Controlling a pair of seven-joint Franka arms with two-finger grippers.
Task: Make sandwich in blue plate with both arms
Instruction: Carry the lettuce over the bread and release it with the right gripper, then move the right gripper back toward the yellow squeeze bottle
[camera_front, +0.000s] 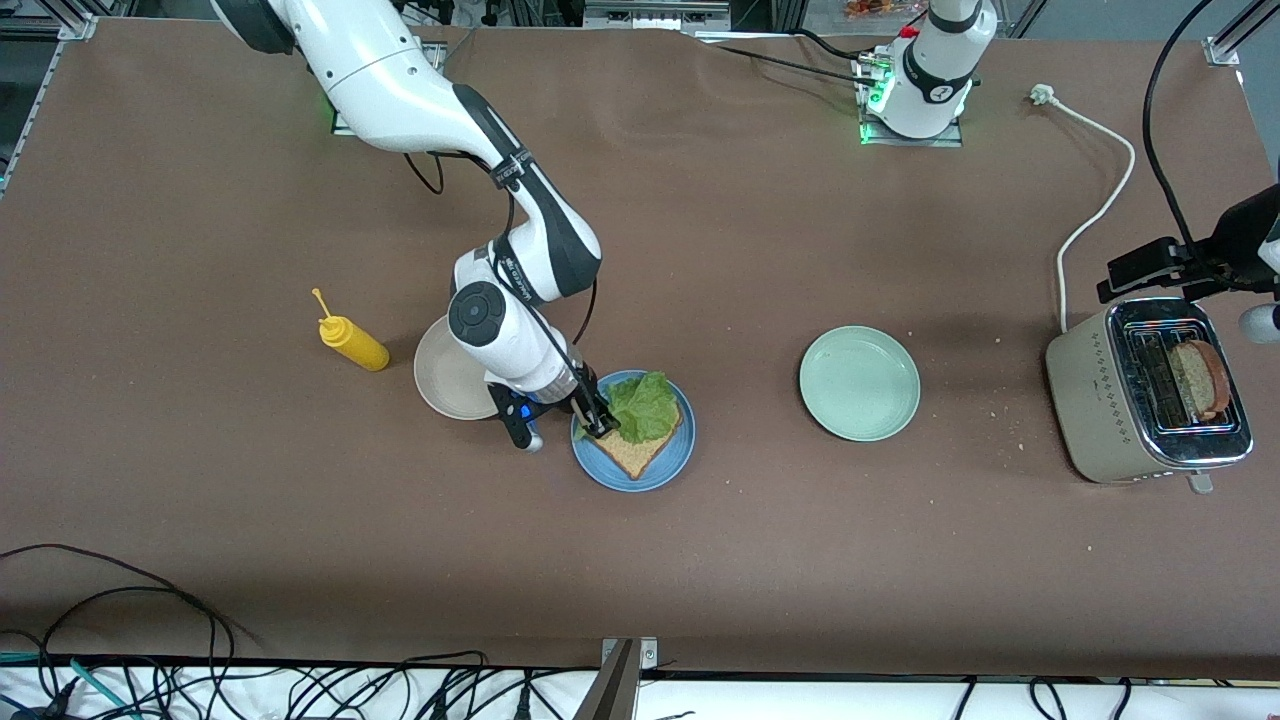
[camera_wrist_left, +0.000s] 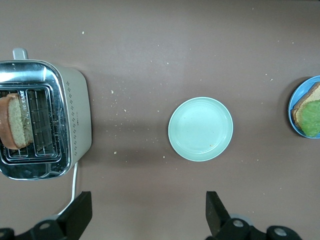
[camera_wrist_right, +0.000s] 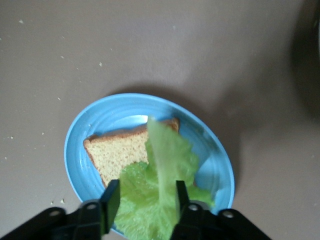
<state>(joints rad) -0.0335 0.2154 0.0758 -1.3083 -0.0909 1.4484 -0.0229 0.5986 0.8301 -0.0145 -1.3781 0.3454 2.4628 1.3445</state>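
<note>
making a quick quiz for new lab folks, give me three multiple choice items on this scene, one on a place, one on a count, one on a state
1. Where is the second bread slice?
A. in the toaster
B. on the pale green plate
C. beside the mustard bottle

2. How many plates are on the table?
A. two
B. three
C. four

3. What is on the bread on the blue plate?
A. nothing
B. a lettuce leaf
C. another slice

Answers:
1. A, the slice stands in a slot of the toaster, under the left gripper.
2. B, there is a beige plate, a blue plate and a pale green plate.
3. B, the lettuce leaf lies on the bread, with the right gripper around one edge of the leaf.
</note>
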